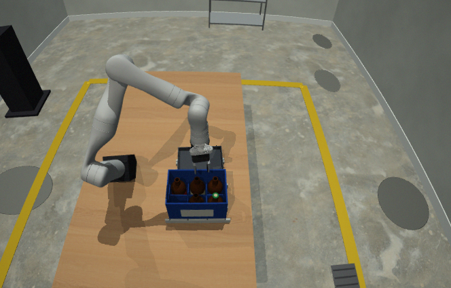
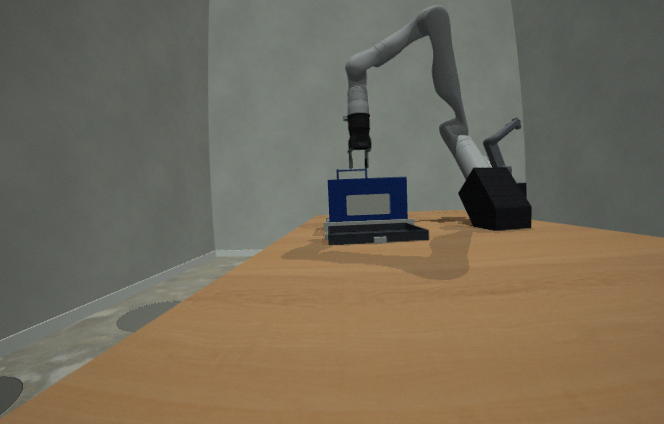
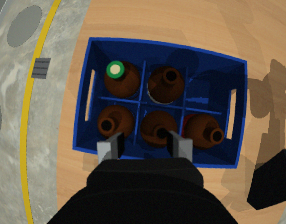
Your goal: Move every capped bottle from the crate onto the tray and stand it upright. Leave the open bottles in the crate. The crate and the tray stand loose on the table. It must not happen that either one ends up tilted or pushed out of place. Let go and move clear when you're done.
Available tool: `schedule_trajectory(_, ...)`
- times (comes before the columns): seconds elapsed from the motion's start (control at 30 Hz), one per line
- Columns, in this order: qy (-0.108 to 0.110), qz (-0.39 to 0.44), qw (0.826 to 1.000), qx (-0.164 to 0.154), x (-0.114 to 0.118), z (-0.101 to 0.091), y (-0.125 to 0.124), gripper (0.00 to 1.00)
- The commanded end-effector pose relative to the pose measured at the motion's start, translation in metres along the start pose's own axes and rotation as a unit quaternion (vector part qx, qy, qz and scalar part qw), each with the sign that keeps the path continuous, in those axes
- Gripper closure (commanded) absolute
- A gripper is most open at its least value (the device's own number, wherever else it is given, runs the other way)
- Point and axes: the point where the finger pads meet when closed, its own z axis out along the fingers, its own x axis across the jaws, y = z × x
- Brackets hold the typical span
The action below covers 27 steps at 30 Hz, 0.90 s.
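Note:
The blue crate [image 1: 196, 195] stands on the wooden table and holds several brown bottles. One bottle has a green cap [image 1: 215, 195] and stands in a corner cell of the row far from the tray; it also shows in the wrist view [image 3: 115, 70]. The other bottles have open necks, such as one [image 3: 168, 83] beside the capped one and three [image 3: 159, 128] in the row near the tray. The dark tray [image 1: 202, 162] lies right behind the crate and holds nothing. My gripper [image 1: 201, 166] is open and empty, above the crate's tray-side edge [image 3: 146, 145], fingers pointing down.
One corner cell of the crate [image 3: 210, 79] holds no bottle. The arm's black base [image 1: 120, 167] sits on the table left of the tray. A black pedestal [image 1: 5, 71] and a metal rack [image 1: 237, 12] stand on the floor, far from the table.

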Motion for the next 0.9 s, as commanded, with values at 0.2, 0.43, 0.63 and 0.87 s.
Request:
schedule_trajectory(0.2,-0.001,-0.036,0.999,-0.001,-0.011,0.001,-0.018,0.0)
schedule_trajectory(0.43,-0.001,-0.081,0.997,-0.001,-0.021,0.002,-0.039,0.0)
schedule_trajectory(0.63,-0.001,-0.113,0.994,-0.002,-0.028,0.004,-0.054,0.0)
schedule_trajectory(0.87,-0.001,-0.155,0.988,0.002,-0.034,0.005,-0.069,0.0)
